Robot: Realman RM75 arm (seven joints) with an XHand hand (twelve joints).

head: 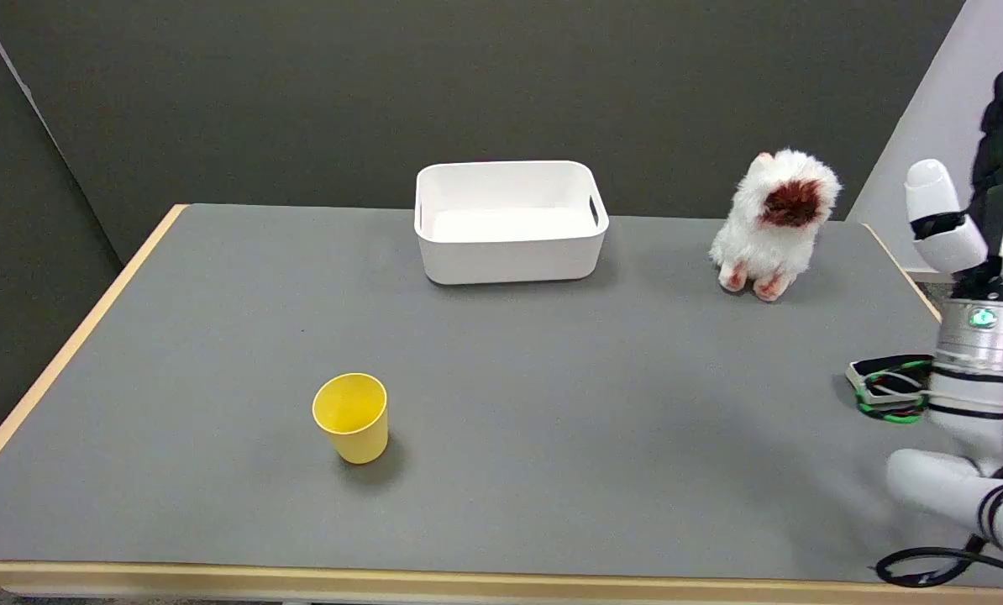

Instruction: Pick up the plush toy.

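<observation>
The plush toy [774,225] is white and fluffy with a reddish-brown face and pinkish feet. It sits upright near the table's far right corner. My right hand [984,197] is raised in the air at the picture's right edge, to the right of the toy and apart from it. Its fingers point upward and stand apart, with nothing in them. Part of the hand is cut off by the frame edge. The white forearm [972,370] rises from the lower right.
A white bin [510,252] stands at the back middle of the grey table [602,420]. A yellow cup [351,417] stands upright at the front left. A small black-and-white object [886,388] lies by the right edge, beside my forearm.
</observation>
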